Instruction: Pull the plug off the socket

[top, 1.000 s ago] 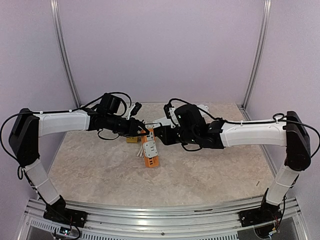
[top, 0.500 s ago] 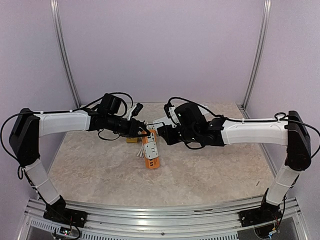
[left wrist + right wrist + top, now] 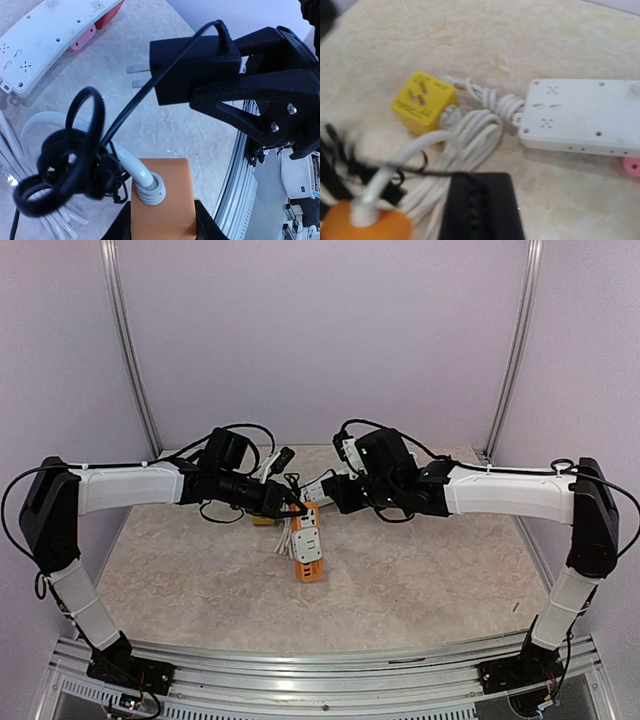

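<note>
In the top view the right claw has drawn back toward the upper right since a second ago and now stands apart from the top end of the orange socket strip, which it was hard against before. The strip is held up off the table at centre frame, and the left claw is still at its upper end. The left wrist view shows why: the black plug hangs in the upper middle of the frame, grasped in the right claw, its two prongs bare and clear of any socket. At the bottom centre the left claw is clenched on the orange strip's end, where the white cord enters, with a tangle of black cable to the left. The right wrist view is blurred; it shows a yellow adapter left of centre and a white socket strip at right. The plug looks to be out, so the pull seems done.
</note>
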Robot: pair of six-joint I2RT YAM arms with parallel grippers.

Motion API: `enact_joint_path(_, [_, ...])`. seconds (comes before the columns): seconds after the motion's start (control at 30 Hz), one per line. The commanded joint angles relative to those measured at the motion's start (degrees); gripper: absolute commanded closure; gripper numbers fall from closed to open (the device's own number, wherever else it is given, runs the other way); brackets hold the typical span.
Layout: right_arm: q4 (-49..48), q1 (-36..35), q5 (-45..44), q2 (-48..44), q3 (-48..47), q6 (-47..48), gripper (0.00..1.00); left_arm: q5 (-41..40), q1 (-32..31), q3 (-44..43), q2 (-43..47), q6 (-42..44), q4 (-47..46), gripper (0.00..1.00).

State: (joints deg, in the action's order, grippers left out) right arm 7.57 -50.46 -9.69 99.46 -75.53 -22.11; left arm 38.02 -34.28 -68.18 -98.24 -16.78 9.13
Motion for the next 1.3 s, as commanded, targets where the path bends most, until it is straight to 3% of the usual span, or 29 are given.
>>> enact_joint_path(0.0, [-0.55, 2.85, -1.38, 1.71, -2.25, 0.04, 1.0, 2.98, -0.67, -1.27, 1.63, 1.84, -0.98, 0.84])
enact_joint_path(0.8, [-1.29, 8.06, -4.33, -1.8, 0.35, -0.92, 1.0, 3.94, 1.48, -0.9, 1.12, -1.11, -2.15, 0.84])
enact_joint_path(1.27, [1.87, 8.97, -11.22, -14.22, 6.13, -0.12, 1.0, 2.31, 5.45, -0.62, 0.24, -5.29, -1.78, 0.84])
